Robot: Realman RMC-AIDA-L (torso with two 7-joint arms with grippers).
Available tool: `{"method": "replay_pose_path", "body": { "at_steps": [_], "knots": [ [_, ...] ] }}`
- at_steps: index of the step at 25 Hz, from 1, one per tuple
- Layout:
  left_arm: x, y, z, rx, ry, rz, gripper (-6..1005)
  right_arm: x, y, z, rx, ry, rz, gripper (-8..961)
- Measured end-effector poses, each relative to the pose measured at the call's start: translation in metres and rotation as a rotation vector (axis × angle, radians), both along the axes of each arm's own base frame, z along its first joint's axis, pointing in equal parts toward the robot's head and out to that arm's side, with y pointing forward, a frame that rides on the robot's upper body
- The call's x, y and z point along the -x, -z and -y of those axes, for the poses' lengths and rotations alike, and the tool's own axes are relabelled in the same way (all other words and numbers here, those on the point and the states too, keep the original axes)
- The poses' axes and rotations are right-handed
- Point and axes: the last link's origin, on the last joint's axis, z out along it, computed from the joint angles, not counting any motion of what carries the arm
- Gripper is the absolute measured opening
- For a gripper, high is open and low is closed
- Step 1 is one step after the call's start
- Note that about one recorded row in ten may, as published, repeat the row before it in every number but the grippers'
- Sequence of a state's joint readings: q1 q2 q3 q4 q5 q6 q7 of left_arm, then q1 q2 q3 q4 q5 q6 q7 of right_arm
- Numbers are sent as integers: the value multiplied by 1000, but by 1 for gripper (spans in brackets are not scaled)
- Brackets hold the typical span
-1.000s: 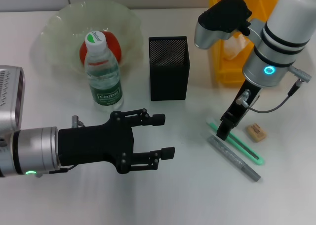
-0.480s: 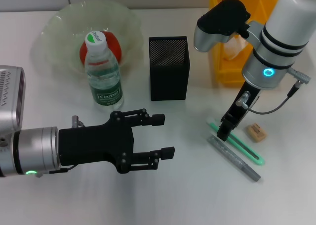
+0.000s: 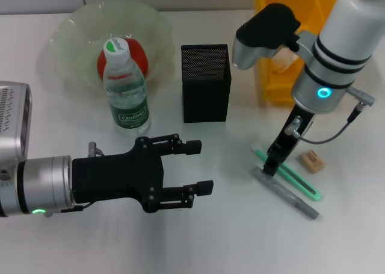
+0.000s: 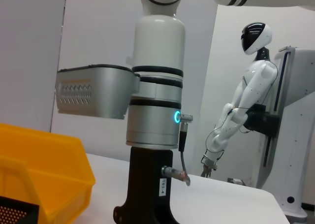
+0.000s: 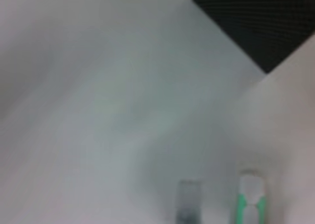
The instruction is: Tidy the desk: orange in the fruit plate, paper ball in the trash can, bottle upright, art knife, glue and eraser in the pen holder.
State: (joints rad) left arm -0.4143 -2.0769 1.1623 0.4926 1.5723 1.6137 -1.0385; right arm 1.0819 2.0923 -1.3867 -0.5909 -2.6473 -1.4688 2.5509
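Art knife (image 3: 289,173) and glue (image 3: 286,193) flat on the white surface (image 3: 228,238), side by side, long axes running diagonally from near the pen holder (image 3: 205,82) outward toward the right front, eraser (image 3: 312,160) just beyond. Right gripper (image 3: 272,165) poised directly over their near ends, far nearer than the left gripper (image 3: 195,165), which hovers with jaws apart over bare surface. Right jaws' spread cannot be told; which stick is targeted unclear.

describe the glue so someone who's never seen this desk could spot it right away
Find the yellow trash can at the desk's far right, then look nearer, below the right gripper. Two slim sticks lie side by side there. The glue is the grey silvery one, nearer than the mint-green art knife.
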Motion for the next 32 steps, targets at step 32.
{"method": "replay_pose_path", "body": {
  "at_steps": [32],
  "knots": [
    [1, 0, 0, -5, -3, 0, 727, -3, 2, 1, 1, -4, 20, 279]
  ]
}}
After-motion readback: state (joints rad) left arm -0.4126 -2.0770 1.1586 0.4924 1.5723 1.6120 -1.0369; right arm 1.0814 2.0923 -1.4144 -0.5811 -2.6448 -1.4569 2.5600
